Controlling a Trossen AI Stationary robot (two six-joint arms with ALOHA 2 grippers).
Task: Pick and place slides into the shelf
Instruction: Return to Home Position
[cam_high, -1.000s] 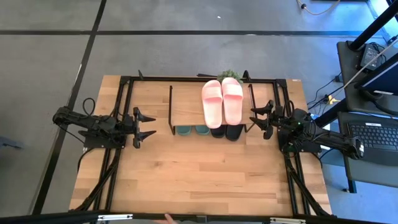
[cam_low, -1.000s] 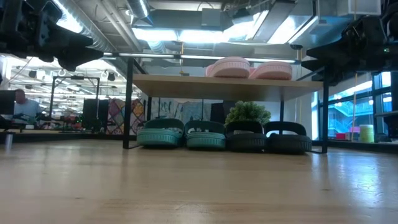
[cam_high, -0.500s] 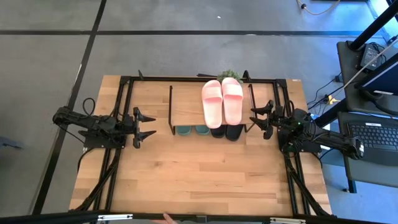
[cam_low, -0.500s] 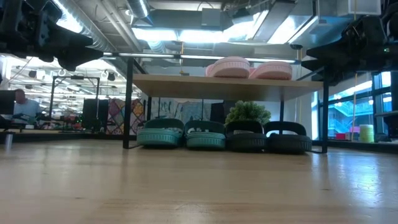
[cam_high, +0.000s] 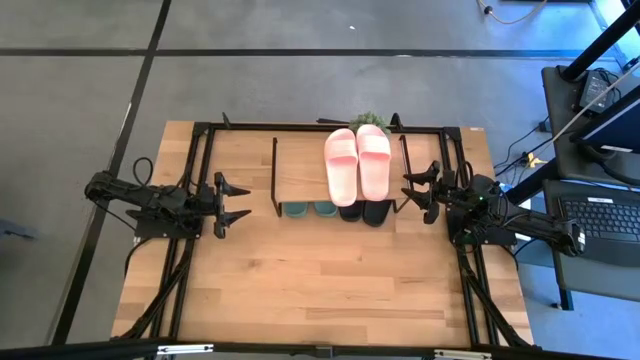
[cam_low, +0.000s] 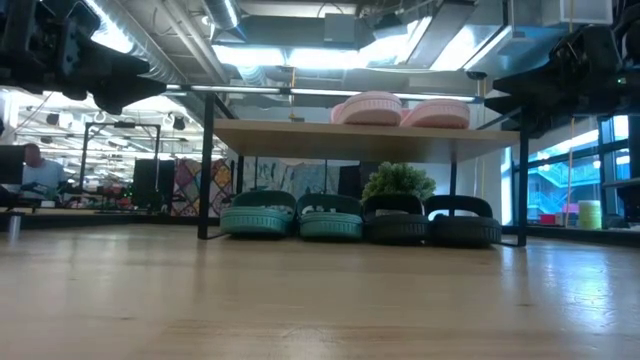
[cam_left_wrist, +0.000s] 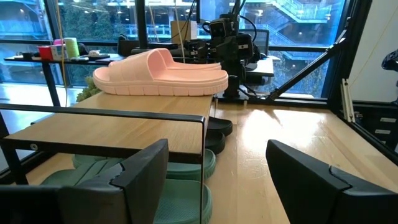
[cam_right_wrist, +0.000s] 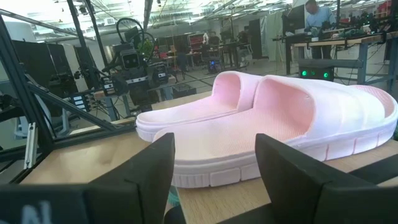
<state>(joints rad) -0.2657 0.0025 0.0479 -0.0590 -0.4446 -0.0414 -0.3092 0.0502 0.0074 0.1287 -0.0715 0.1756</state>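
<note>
The shelf (cam_high: 302, 170) stands at the table's far middle, a wooden top board on thin black legs. Two pale pink slides (cam_high: 357, 163) lie side by side on the right half of its top board, also seen in the low view (cam_low: 400, 110). Under the board, on the table, stand two green slides (cam_low: 295, 215) and two black slides (cam_low: 430, 220). My left gripper (cam_high: 238, 201) is open, level, left of the shelf. My right gripper (cam_high: 420, 190) is open, level, just right of the shelf, facing the pink slides (cam_right_wrist: 280, 124).
A small green plant (cam_low: 398, 183) stands behind the shelf. A black frame (cam_high: 200, 130) runs around the table's sides. The wide near half of the table (cam_high: 320, 280) is bare wood. A person (cam_low: 38, 170) stands in the room beyond.
</note>
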